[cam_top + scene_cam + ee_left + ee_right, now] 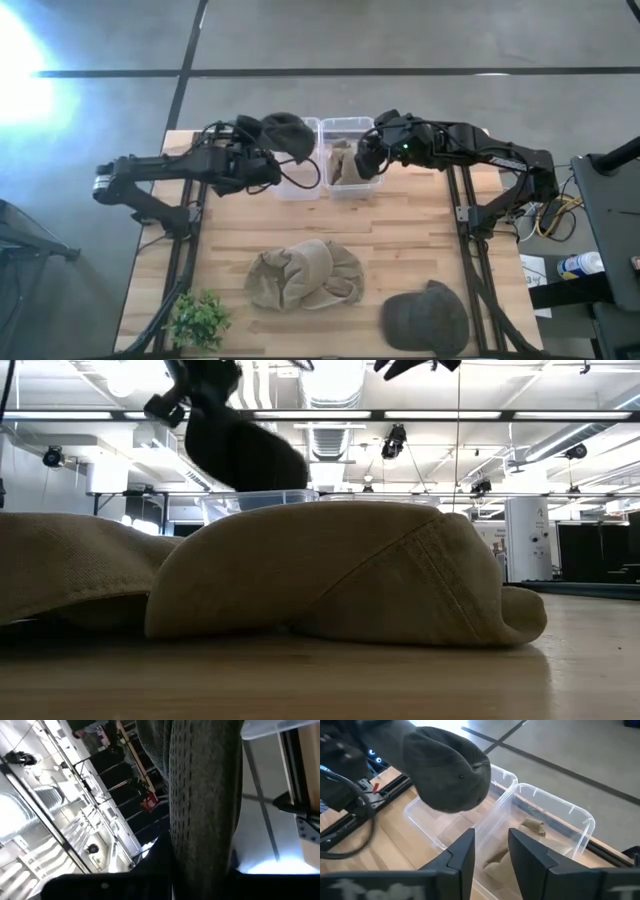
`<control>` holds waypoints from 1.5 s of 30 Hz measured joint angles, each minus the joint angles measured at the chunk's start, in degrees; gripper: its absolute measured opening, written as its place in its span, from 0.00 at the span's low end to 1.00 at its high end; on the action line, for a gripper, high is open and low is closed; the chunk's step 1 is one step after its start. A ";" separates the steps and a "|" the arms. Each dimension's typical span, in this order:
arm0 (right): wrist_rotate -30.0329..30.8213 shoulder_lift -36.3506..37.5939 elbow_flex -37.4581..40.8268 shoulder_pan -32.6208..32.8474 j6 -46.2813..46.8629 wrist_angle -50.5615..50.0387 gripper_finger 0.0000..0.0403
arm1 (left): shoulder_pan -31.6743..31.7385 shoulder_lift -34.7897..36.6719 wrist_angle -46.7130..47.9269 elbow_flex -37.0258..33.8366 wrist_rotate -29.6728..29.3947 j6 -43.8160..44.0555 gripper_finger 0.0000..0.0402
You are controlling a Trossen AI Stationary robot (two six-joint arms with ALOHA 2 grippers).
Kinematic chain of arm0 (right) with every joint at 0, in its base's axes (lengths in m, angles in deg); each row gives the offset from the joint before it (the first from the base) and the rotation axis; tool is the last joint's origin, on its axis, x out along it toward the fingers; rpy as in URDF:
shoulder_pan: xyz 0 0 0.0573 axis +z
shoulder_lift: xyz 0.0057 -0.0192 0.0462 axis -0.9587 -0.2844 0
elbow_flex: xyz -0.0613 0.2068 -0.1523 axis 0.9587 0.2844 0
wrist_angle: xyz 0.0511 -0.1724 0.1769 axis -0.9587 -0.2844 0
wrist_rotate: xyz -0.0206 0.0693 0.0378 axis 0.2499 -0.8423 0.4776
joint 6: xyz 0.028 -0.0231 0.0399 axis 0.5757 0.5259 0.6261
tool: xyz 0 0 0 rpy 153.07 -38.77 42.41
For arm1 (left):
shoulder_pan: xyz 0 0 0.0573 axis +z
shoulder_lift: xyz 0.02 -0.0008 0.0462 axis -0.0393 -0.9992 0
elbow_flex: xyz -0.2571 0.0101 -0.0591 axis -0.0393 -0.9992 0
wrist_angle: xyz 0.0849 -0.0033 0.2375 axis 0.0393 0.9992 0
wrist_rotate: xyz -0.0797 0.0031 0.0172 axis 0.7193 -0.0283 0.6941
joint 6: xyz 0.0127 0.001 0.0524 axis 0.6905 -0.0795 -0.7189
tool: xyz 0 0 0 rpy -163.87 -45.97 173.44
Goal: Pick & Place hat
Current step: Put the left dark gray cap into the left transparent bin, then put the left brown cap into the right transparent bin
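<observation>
My left gripper (263, 143) is shut on a dark grey hat (286, 132), which hangs over the left clear bin (297, 183) at the table's far edge. The low view shows that hat (242, 452) dangling high above the table. My right gripper (491, 854) is open over the right clear bin (571, 817) and touches nothing. A tan hat (532, 825) lies in that bin. Tan hats (305, 275) lie crown-up in a heap mid-table, and a dark grey cap (428, 318) rests near the near right corner. My left gripper holds the dark grey hat by the side nearest the arm (270, 135), coming at it from the table's left. The fabric (200, 795) fills the middle of the wrist view and hides the fingertips, so the exact part cannot be told. The hat hangs lifted clear above the left bin.
The two clear bins stand side by side at the far edge, between both grippers. A small green plant (197, 320) stands at the near left corner. Bare wood (400, 225) lies between the bins and the hats. Cables and a bottle (580, 265) sit off the right edge.
</observation>
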 joint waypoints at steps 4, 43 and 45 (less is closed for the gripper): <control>-0.11 -0.13 0.20 0.00 0.92 -0.50 0.27 | 0.30 -2.64 -1.69 -3.44 0.88 -1.69 0.03; -0.66 -0.10 3.48 -0.02 1.99 -1.45 0.19 | -3.21 -7.93 -11.05 -3.52 2.26 -3.29 0.34; -1.86 0.10 3.48 -0.04 2.01 -1.47 0.20 | -4.42 -7.03 -11.09 -3.23 2.17 -0.40 0.34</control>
